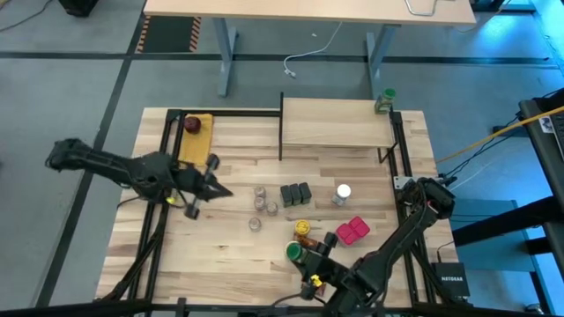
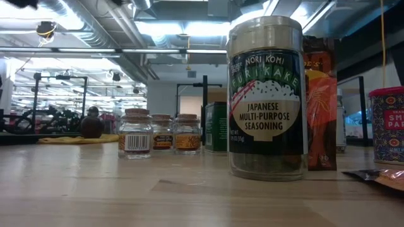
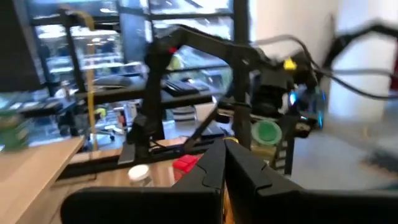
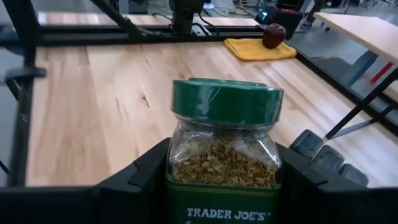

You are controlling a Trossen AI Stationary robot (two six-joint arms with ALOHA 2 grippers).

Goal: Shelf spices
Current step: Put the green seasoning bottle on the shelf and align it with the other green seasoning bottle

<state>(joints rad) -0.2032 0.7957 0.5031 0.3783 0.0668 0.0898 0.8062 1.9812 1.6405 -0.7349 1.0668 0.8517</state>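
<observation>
Right gripper (image 4: pixel 224 180) is grasping a green-lidded glass spice jar (image 4: pixel 225 140) near the table's near edge; carrying it toward the left gripper appears next. Left gripper (image 1: pixel 218 187) is clenched, empty, at left.

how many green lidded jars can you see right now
2. One green-lidded jar stands at the shelf's right end; the other is held in the right tool. Others may be hidden.

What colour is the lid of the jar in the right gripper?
Green; the lid shows best in the right wrist view.

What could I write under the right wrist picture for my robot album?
Right end effector gripping a green-lidded glass spice jar above the plank-striped wooden tabletop.
</observation>
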